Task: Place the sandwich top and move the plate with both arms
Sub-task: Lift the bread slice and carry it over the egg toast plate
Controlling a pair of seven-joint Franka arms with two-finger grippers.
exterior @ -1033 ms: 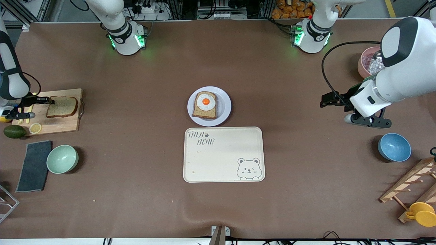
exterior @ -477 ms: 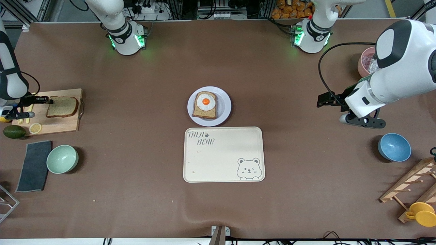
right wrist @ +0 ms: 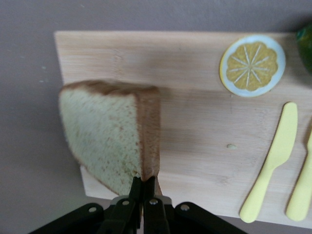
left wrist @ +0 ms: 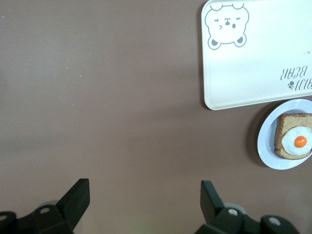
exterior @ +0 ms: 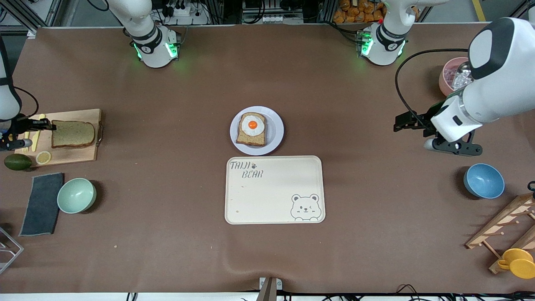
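The sandwich top (exterior: 73, 133), a plain speckled bread slice, is held over a wooden cutting board (exterior: 79, 156) at the right arm's end of the table. My right gripper (exterior: 47, 125) is shut on its crust edge; in the right wrist view the slice (right wrist: 105, 141) tilts up from the gripper (right wrist: 145, 183). The pale plate (exterior: 276, 134) sits mid-table and carries a bread slice with a fried egg (exterior: 251, 128). My left gripper (exterior: 402, 124) hangs open over bare table at the left arm's end, with nothing between its fingers (left wrist: 78, 192). The plate (left wrist: 265, 146) also shows in the left wrist view.
A cream bear tray (exterior: 273, 190) lies just nearer the front camera than the plate. On the board are a lemon slice (exterior: 43, 157) and a yellow knife (right wrist: 270, 165). Nearby are an avocado (exterior: 17, 161), green bowl (exterior: 76, 195), dark cloth (exterior: 42, 203), blue bowl (exterior: 483, 180), pink bowl (exterior: 448, 75) and wooden rack (exterior: 508, 221).
My right gripper has drawn back toward the right arm's end of the table, taking the slice with it. The left arm shifted slightly and came back.
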